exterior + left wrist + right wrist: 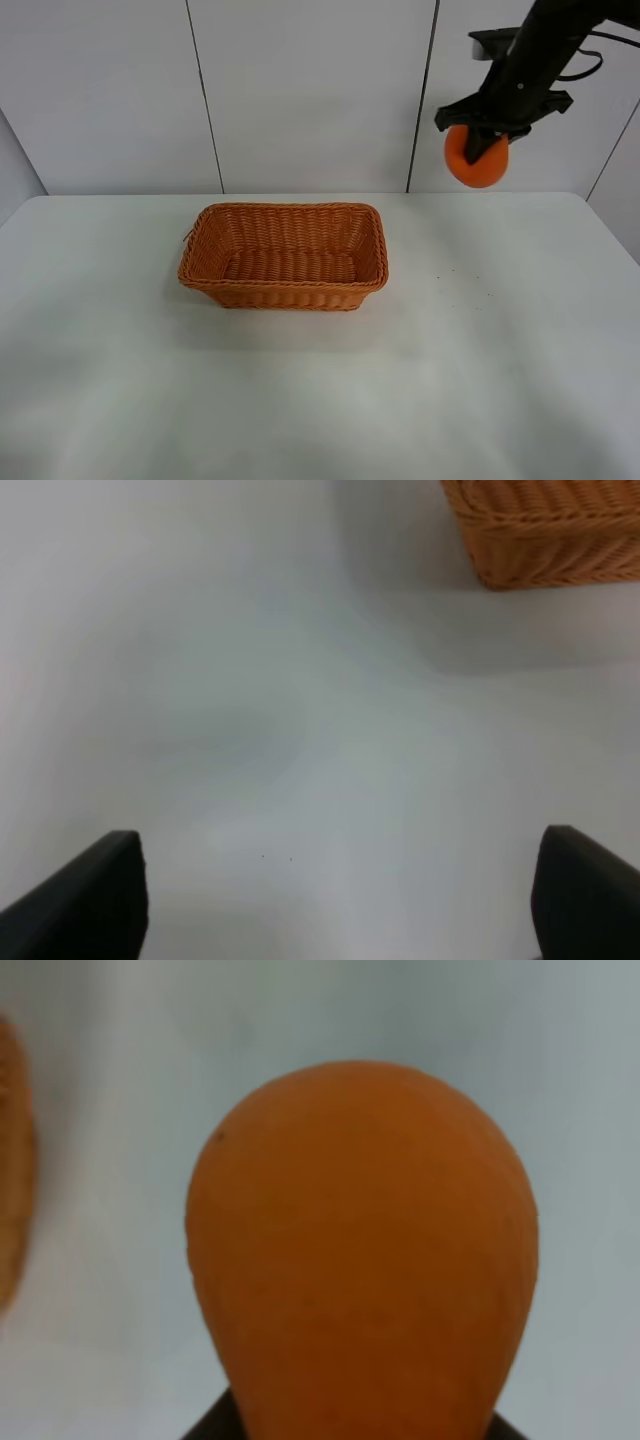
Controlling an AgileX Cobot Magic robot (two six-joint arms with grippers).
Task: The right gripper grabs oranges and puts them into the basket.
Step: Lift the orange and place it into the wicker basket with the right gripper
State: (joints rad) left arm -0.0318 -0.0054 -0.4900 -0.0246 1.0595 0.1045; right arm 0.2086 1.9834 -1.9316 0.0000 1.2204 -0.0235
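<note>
Right gripper (486,148) jaws clamp orange (478,167); basket (285,258) well apart.

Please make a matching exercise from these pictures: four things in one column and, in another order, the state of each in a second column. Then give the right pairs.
Column 1
1. orange
2. basket
3. right claw
4. left claw

Column 2
A. open, holds nothing
B. stands empty on the table
C. gripped, up in the air
D. shut on the orange

Pairs: 1-C, 2-B, 3-D, 4-A
</note>
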